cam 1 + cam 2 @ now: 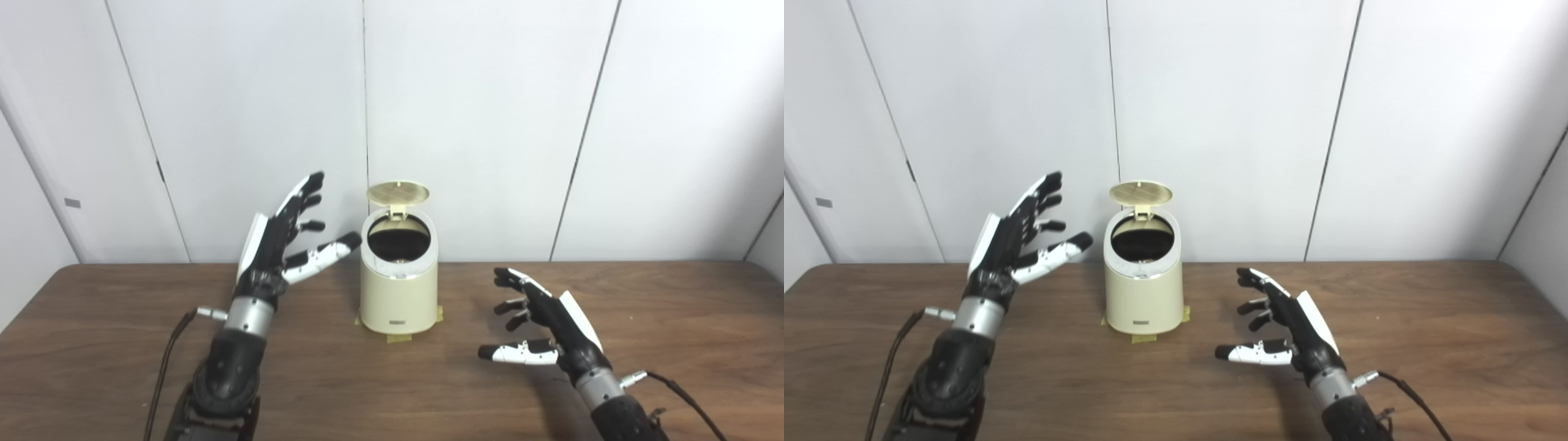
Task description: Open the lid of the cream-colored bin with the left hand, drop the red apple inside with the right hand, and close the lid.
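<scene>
The cream-colored bin (399,293) stands upright on the brown table (122,343) near its back edge, taped down at the base. Its round lid (398,193) is tipped up on the rear hinge, showing a dark opening (399,240). My left hand (285,242) is raised to the left of the bin, fingers spread, its thumb close to the bin's rim but apart from it. My right hand (545,324) hovers low over the table to the right of the bin, fingers apart and holding nothing. No red apple shows in either view.
White wall panels (490,122) rise just behind the table's back edge. Yellow tape (398,337) sticks out under the bin. Cables (680,392) trail from both wrists toward the picture's bottom edge.
</scene>
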`<state>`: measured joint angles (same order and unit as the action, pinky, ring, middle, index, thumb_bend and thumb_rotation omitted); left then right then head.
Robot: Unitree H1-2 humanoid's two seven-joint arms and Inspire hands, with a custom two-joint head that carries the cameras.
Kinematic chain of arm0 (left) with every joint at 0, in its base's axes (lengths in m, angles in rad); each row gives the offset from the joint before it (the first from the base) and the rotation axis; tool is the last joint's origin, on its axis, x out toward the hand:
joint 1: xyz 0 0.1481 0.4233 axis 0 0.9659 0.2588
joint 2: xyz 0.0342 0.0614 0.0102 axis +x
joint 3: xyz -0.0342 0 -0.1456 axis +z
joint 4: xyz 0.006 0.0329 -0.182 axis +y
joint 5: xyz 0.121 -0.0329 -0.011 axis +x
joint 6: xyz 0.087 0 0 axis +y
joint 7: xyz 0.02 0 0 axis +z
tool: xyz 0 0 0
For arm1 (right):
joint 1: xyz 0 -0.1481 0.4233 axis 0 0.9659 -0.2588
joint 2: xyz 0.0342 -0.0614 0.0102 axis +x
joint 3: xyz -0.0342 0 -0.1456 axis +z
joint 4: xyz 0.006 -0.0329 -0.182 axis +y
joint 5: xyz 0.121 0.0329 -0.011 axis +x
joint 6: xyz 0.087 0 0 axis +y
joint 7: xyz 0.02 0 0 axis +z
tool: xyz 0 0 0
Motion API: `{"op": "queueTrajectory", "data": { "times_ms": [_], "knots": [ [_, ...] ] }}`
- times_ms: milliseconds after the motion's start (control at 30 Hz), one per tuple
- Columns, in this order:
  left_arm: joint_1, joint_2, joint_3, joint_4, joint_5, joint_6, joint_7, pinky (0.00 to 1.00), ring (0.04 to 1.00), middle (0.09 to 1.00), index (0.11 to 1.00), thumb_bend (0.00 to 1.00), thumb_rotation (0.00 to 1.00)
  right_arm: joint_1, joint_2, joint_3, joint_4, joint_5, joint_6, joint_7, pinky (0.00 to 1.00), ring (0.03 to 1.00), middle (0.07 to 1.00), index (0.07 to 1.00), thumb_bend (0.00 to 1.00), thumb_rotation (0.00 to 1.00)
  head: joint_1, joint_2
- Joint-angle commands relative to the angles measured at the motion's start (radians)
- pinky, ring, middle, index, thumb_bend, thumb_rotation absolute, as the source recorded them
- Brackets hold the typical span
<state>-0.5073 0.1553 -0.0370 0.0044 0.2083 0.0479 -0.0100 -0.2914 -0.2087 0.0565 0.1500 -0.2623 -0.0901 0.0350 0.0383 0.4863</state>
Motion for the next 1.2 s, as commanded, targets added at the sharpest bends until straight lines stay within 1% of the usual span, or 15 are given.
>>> {"op": "queueTrajectory", "data": {
  "times_ms": [0, 100, 200, 233, 333, 400, 433, 533, 600, 633, 767, 933, 1033, 1100, 1167],
  "knots": [
    [-0.085, 0.019, -0.006, -0.001, 0.024, -0.002, -0.004, 0.73, 0.915, 0.941, 0.958, 0.91, 0.45, -0.038, -0.003, -0.003, -0.03, 0.006, -0.024, -0.008, 0.51, 0.651, 0.841, 0.858, 0.83, 0.23, 0.0, 0.001],
    [-0.132, 0.036, -0.025, 0.029, 0.054, -0.007, -0.013, 0.71, 0.914, 0.949, 0.954, 0.92, 0.46, -0.041, -0.003, -0.002, -0.018, 0.003, -0.039, -0.012, 0.5, 0.648, 0.831, 0.85, 0.83, 0.23, 0.0, 0.0],
    [-0.173, 0.053, -0.047, 0.057, 0.081, -0.01, -0.023, 0.7, 0.915, 0.952, 0.928, 0.94, 0.46, -0.041, -0.001, -0.001, -0.019, 0.001, -0.04, -0.014, 0.5, 0.642, 0.82, 0.842, 0.83, 0.24, -0.005, 0.001],
    [-0.188, 0.057, -0.055, 0.069, 0.091, -0.007, -0.028, 0.72, 0.922, 0.955, 0.926, 0.96, 0.48, -0.041, 0.0, -0.001, -0.021, 0.002, -0.041, -0.014, 0.49, 0.637, 0.817, 0.841, 0.83, 0.24, -0.005, 0.001],
    [-0.22, 0.068, -0.073, 0.096, 0.115, -0.007, -0.041, 0.76, 0.933, 0.962, 0.917, 0.97, 0.48, -0.042, 0.0, 0.002, -0.018, -0.005, -0.049, -0.017, 0.49, 0.631, 0.812, 0.841, 0.82, 0.24, -0.005, 0.001],
    [-0.243, 0.078, -0.09, 0.118, 0.133, -0.015, -0.056, 0.74, 0.906, 0.927, 0.86, 0.96, 0.46, -0.044, -0.002, 0.004, -0.012, -0.009, -0.057, -0.019, 0.48, 0.627, 0.81, 0.841, 0.82, 0.26, -0.005, 0.001],
    [-0.255, 0.087, -0.103, 0.132, 0.142, -0.021, -0.068, 0.75, 0.91, 0.917, 0.843, 0.96, 0.46, -0.043, -0.002, 0.005, -0.012, -0.011, -0.057, -0.02, 0.48, 0.625, 0.809, 0.841, 0.82, 0.26, -0.005, 0.001],
    [-0.288, 0.113, -0.14, 0.176, 0.179, -0.047, -0.093, 0.79, 0.917, 0.895, 0.82, 0.94, 0.45, -0.041, -0.002, 0.004, -0.024, -0.013, -0.044, -0.017, 0.48, 0.626, 0.808, 0.84, 0.83, 0.27, -0.012, 0.001],
    [-0.307, 0.129, -0.167, 0.204, 0.213, -0.059, -0.103, 0.82, 0.921, 0.883, 0.821, 0.94, 0.45, -0.039, -0.001, 0.003, -0.027, -0.008, -0.042, -0.015, 0.48, 0.627, 0.809, 0.838, 0.82, 0.27, -0.014, 0.001],
    [-0.314, 0.136, -0.18, 0.218, 0.228, -0.066, -0.108, 0.82, 0.916, 0.876, 0.82, 0.94, 0.46, -0.039, -0.001, 0.001, -0.028, -0.006, -0.042, -0.015, 0.48, 0.629, 0.81, 0.836, 0.82, 0.27, -0.016, 0.002],
    [-0.33, 0.153, -0.219, 0.251, 0.28, -0.098, -0.111, 0.8, 0.892, 0.85, 0.802, 0.96, 0.46, -0.038, 0.001, -0.002, -0.032, 0.003, -0.039, -0.012, 0.47, 0.629, 0.81, 0.833, 0.82, 0.27, -0.019, 0.003],
    [-0.337, 0.161, -0.252, 0.252, 0.338, -0.084, -0.131, 0.9, 0.969, 0.861, 0.808, 0.97, 0.47, -0.036, -0.001, -0.001, -0.036, 0.004, -0.046, -0.012, 0.47, 0.631, 0.817, 0.834, 0.82, 0.28, -0.023, 0.006],
    [-0.338, 0.166, -0.274, 0.256, 0.387, -0.099, -0.123, 0.92, 0.981, 0.848, 0.807, 0.97, 0.48, -0.035, 0.001, -0.002, -0.038, 0.011, -0.048, -0.011, 0.45, 0.625, 0.816, 0.835, 0.81, 0.28, -0.026, 0.008],
    [-0.334, 0.168, -0.282, 0.257, 0.409, -0.105, -0.119, 0.91, 0.979, 0.838, 0.803, 0.98, 0.48, -0.035, 0.001, -0.002, -0.034, 0.014, -0.052, -0.011, 0.45, 0.625, 0.816, 0.835, 0.81, 0.28, -0.027, 0.01],
    [-0.329, 0.168, -0.286, 0.253, 0.42, -0.104, -0.124, 0.89, 0.988, 0.842, 0.81, 1.0, 0.51, -0.035, 0.001, -0.001, -0.032, 0.014, -0.052, -0.012, 0.45, 0.619, 0.814, 0.834, 0.81, 0.27, -0.027, 0.011]
  ]
}}
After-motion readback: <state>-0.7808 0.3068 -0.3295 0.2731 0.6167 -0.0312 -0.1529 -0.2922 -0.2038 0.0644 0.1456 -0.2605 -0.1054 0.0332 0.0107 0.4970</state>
